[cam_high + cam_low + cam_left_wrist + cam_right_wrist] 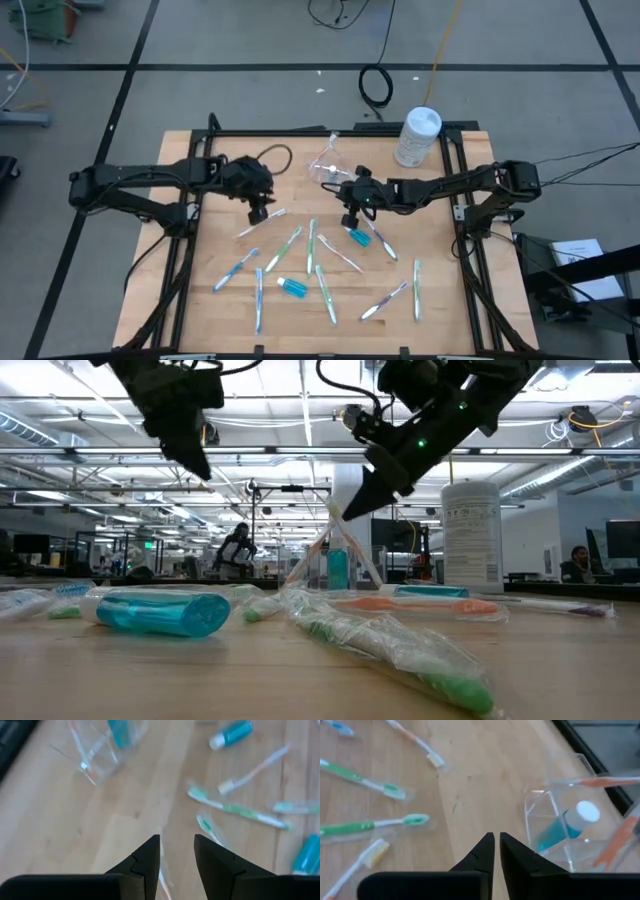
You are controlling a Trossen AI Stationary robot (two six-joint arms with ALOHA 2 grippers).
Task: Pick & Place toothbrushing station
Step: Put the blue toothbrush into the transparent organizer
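A clear plastic cup (pixel 328 165) stands at the table's far middle. It holds a blue white-capped tube (pixel 570 827) and orange-handled toothbrushes (pixel 600 782) that lean on its rim. Several wrapped toothbrushes (pixel 310 245) lie flat on the wood in front of it, along with two loose blue tubes (pixel 293 288) (pixel 359 237). My right gripper (pixel 496 839) hovers just on the near side of the cup, its fingers a narrow slit apart with nothing between them. My left gripper (pixel 175 845) hangs open to the cup's left, above a toothbrush (pixel 262 222) lying on the table.
A white round-lidded canister (pixel 418 135) stands at the table's far right, behind the cup. A black frame rail (pixel 300 132) runs along the table's far edge. Bare wood shows between the cup and my left gripper.
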